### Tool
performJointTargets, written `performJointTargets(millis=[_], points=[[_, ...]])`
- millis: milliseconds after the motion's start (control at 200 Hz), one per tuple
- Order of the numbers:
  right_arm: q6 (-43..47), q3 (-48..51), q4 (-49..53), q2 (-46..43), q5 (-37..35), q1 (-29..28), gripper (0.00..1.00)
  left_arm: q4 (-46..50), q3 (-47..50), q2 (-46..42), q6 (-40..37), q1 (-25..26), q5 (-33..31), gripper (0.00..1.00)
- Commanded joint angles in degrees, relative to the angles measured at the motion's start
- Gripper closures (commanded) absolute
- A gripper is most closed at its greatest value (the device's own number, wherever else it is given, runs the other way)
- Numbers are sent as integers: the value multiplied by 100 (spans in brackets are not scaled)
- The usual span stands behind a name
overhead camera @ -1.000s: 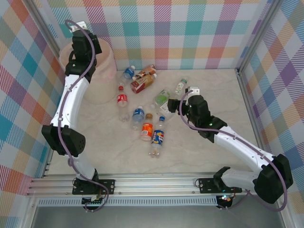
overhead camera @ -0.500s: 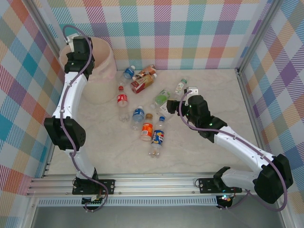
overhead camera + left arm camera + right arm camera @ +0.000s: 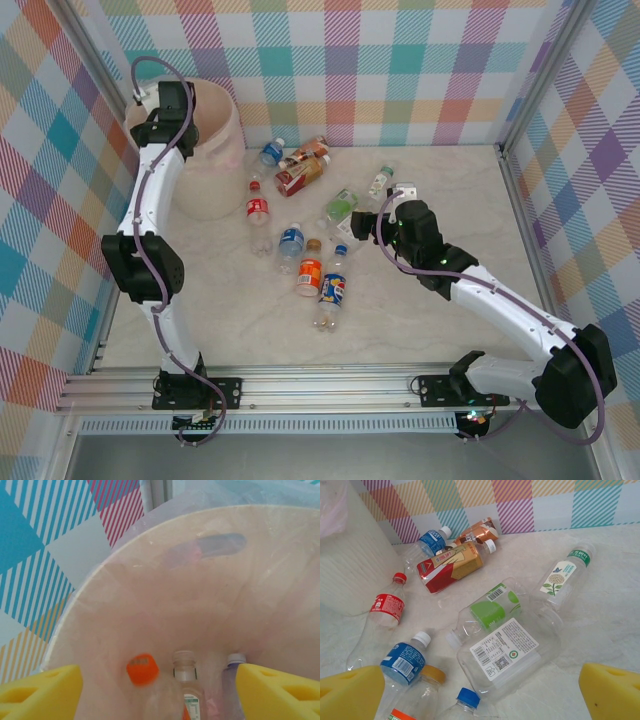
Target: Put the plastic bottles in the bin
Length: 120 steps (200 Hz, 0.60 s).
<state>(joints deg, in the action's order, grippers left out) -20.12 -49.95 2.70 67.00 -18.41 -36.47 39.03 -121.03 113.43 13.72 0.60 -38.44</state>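
Observation:
My left gripper (image 3: 170, 118) hangs over the pale pink-cream bin (image 3: 222, 150) at the back left. In the left wrist view its yellow fingers (image 3: 42, 690) stand wide apart, open, above the lined bin (image 3: 150, 580). Below them an orange-capped bottle (image 3: 142, 669) looks blurred beside a capless bottle (image 3: 185, 677) and a pale-capped one (image 3: 235, 661). My right gripper (image 3: 480, 695) is open over the loose plastic bottles, closest to a large clear one with a white label (image 3: 510, 655) and a green-labelled one (image 3: 492, 607).
Several more bottles lie mid-table: red label (image 3: 258, 208), blue label (image 3: 290, 240), orange label (image 3: 309, 272), a red-gold one (image 3: 450, 565) and a flower-labelled one (image 3: 565, 575). Checked walls close the back and sides. Bare tabletop lies to the right (image 3: 470, 200).
The left arm has swung its wrist a little leftward over the bin. The right arm and the bottles on the table have not moved.

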Motion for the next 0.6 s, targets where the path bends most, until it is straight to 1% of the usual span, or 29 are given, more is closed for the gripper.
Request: performJointTargets(millis=[0,170,370,495,595], points=[[41,-177,-7,67,-58,-36,0,281,-182,-161,201,-35,210,16],[-53,-155,-33,141,-234,-36,0,283,-177,-362,258,1,792,11],[-302,-78,-8,147,-536,-37,0,195,-168,-630,393,37,1832,8],[-504,-39,81,141,-770,-31,0,145,-164,-757,532,72,2324,6],[-555,-24,144,147,-803,-10,0,10,-55,-925,623,81,2726,6]])
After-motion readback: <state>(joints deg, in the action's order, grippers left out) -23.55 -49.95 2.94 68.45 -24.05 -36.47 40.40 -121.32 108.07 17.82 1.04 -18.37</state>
